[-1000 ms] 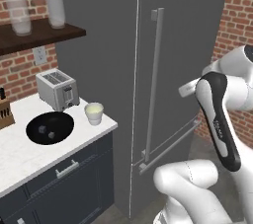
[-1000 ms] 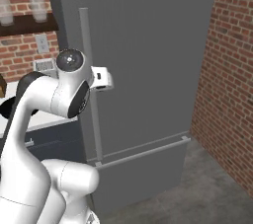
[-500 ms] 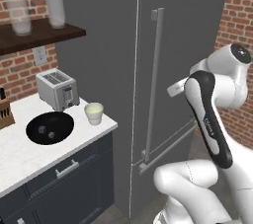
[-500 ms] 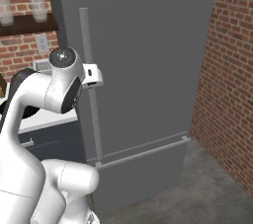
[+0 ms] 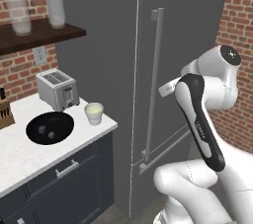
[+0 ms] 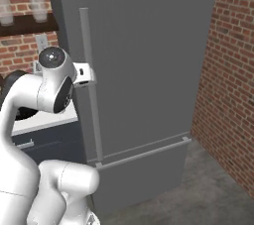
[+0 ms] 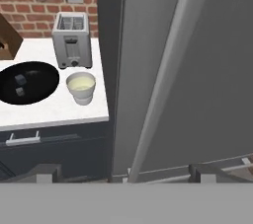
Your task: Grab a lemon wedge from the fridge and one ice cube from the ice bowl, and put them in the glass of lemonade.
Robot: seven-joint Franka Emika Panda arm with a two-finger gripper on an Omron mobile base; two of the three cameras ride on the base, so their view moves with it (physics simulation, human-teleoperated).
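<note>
While fridge door: tall dark-grey fridge (image 5: 192, 30) shut.
Tool (image 7: 123, 171): spread open, empty, near long grey bar handle (image 7: 163, 77).
Risk: fingers could have slid off handle if misaligned.

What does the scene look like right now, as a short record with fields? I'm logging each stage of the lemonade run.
fridge: tall dark-grey fridge, door shut
handle: long vertical grey bar handle, not gripped
gripper: two-finger gripper open, fingertips either side of the handle's middle
ice bowl: wide shallow black bowl on the white counter, ice cubes inside
lemonade: short off-white cup right of the bowl, in front of the silver toaster
</note>
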